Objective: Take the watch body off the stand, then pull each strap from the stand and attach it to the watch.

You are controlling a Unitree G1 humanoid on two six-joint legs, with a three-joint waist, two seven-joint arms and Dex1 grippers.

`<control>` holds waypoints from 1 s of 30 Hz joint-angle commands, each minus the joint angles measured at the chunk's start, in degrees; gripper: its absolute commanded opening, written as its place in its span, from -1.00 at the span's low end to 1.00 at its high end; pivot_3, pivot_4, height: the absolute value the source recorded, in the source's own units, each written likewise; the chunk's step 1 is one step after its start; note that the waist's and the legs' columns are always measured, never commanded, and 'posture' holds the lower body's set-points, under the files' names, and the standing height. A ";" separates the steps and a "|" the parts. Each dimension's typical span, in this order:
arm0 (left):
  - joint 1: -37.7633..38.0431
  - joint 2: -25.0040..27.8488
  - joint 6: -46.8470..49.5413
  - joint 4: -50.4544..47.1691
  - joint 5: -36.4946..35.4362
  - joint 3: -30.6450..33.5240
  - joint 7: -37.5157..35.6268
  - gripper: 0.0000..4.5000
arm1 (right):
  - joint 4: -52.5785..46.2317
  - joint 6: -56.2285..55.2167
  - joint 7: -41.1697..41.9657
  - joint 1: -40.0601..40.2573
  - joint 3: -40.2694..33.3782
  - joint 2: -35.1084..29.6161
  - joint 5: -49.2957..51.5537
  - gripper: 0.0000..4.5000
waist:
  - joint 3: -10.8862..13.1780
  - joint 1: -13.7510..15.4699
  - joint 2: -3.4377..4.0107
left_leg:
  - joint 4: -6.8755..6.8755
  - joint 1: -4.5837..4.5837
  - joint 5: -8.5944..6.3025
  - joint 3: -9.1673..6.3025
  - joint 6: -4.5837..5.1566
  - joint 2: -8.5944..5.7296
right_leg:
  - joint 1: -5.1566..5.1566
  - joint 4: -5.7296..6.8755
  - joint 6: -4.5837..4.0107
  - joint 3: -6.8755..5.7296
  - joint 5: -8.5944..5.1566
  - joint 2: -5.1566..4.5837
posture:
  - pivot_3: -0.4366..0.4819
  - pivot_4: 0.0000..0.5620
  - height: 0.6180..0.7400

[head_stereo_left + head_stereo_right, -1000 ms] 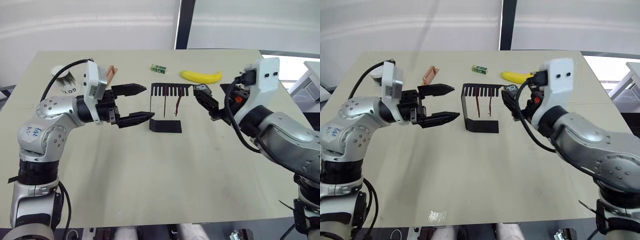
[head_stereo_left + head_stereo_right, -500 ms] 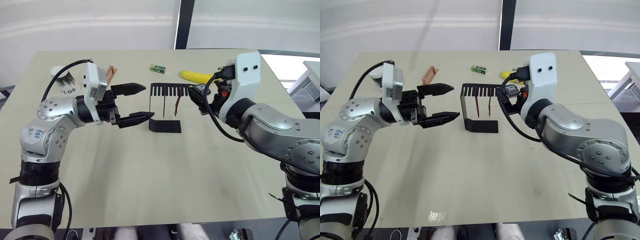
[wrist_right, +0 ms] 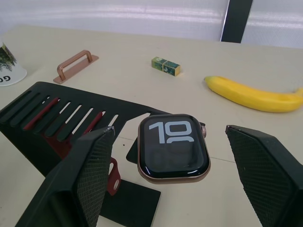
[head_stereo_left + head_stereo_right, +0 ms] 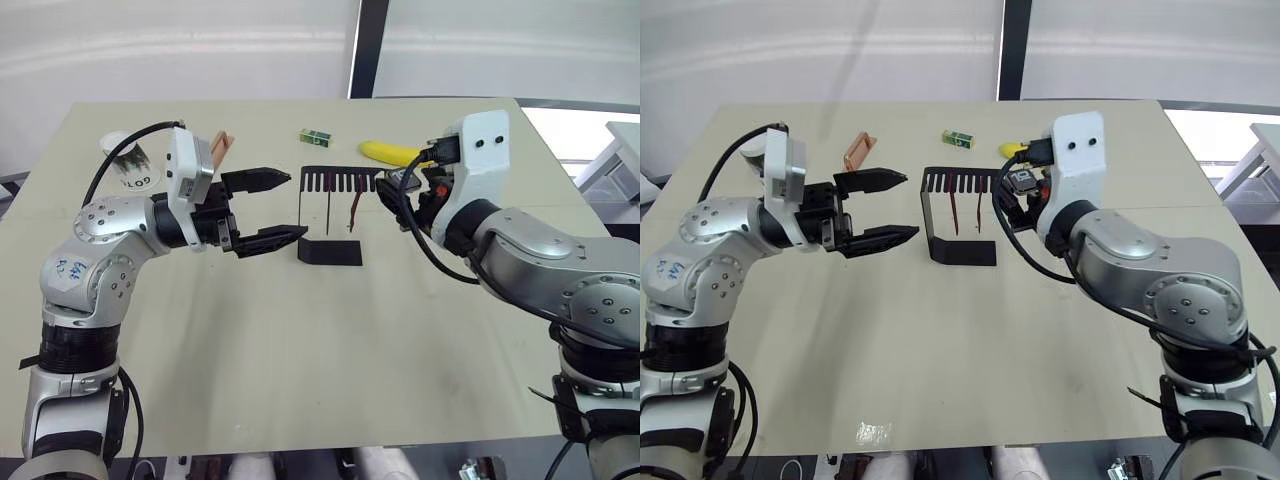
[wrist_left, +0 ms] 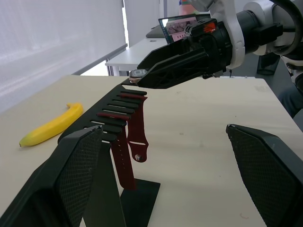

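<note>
Right wrist view: the right gripper [image 3: 171, 156] is spread wide, one finger on either side of the watch body [image 3: 173, 147], neither finger touching it. The watch body sits on the end of the stand's top plate, at the corner past the last slot. Its face is glossy black and shows a large white "10"; the rim looks pale gold-silver, with a small crown on one side.

The stand [image 4: 331, 212] is black, with a slotted top plate, an upright leg and a flat base resting on the table [image 4: 330, 350]. Two dark-red straps [image 5: 131, 142] hang side by side from the slots, both clear of the base; the nearer one has a round hole near its tip.

Left gripper [image 4: 268, 208] is also spread, held level just beside the stand's leg on the side away from the watch, holding nothing.

Open tabletop lies all around the base. Beyond the stand lie a banana [image 3: 253, 95], a small green box [image 3: 165, 65] and a copper handle [image 3: 75, 65]. A white cup [image 4: 128, 160] near the far left edge carries dark letters, partly hidden.
</note>
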 commanded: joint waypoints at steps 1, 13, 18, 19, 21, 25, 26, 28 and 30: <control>0.02 0.54 -1.13 -2.25 0.05 1.55 0.22 1.00 | -0.80 0.08 0.79 -0.83 -1.98 0.45 -0.46 0.75 | 0.00 0.01 0.00 | 0.00 0.00 0.00 0.00 0.00 0.00 | 0.00 0.00 0.00 0.00 0.00 0.00 | -0.05 -0.47 1.00; -0.68 0.50 -1.24 -1.64 0.70 1.50 0.32 1.00 | -0.66 0.72 2.24 -0.98 -1.95 1.24 -3.10 0.75 | 0.00 -0.01 0.00 | 0.00 0.00 0.00 0.00 0.00 0.00 | 0.00 0.00 0.00 0.00 0.00 0.00 | -0.05 -0.47 1.00; -0.62 0.59 -1.27 -1.60 1.00 1.52 0.15 1.00 | -1.04 1.25 2.57 -0.79 -2.25 1.66 -3.35 0.75 | 0.00 0.01 0.00 | 0.00 0.00 0.00 0.00 0.00 0.00 | 0.00 0.00 0.00 0.00 0.00 0.00 | -0.05 -0.47 1.00; -0.62 0.57 -1.33 -1.54 1.10 1.52 0.12 1.00 | -1.09 1.34 2.62 -0.75 -2.33 1.66 -3.41 0.75 | 0.00 0.02 0.00 | 0.00 0.00 0.00 0.00 0.00 0.00 | 0.00 -0.01 0.00 0.00 0.00 0.00 | -0.05 -0.47 1.00; -0.55 0.46 -1.40 -1.64 1.22 1.53 0.22 1.00 | -1.23 1.49 2.72 -0.61 -2.51 1.70 -3.44 0.64 | 0.00 0.00 0.00 | 0.00 0.00 0.00 0.00 0.00 0.00 | 0.00 -0.01 0.00 0.00 0.00 0.00 | -0.05 -0.47 1.00; -0.39 0.40 -1.54 -1.80 1.29 1.51 0.39 1.00 | -1.46 1.86 2.98 -0.57 -2.60 1.65 -3.45 0.03 | 0.00 0.01 0.00 | -0.01 0.00 0.00 0.01 0.00 0.00 | -0.01 -0.01 0.00 0.00 0.00 0.00 | -0.05 -0.47 1.00; -0.36 0.44 -1.56 -1.80 1.31 1.53 0.38 1.00 | -1.51 2.01 3.10 -0.65 -2.56 1.57 -3.45 0.03 | 0.00 0.03 0.00 | -0.01 0.00 0.00 0.01 0.00 0.00 | -0.01 -0.01 0.00 0.00 0.00 0.00 | -0.05 -0.47 1.00; -0.27 0.50 -1.66 -1.72 1.41 1.55 0.35 1.00 | -1.49 2.18 3.47 -0.73 -2.54 1.53 -3.44 0.03 | 0.00 0.03 0.00 | -0.01 -0.01 0.00 0.00 0.00 0.00 | 0.00 -0.01 0.00 0.00 0.00 0.00 | -0.05 -0.47 1.00; -0.26 0.46 -1.70 -1.65 1.47 1.55 0.40 1.00 | -1.45 2.29 3.68 -0.77 -2.59 1.60 -3.53 0.03 | 0.00 -0.01 0.00 | -0.01 -0.01 0.00 0.00 0.00 0.00 | -0.01 -0.01 0.00 0.00 0.00 0.00 | -0.05 -0.47 1.00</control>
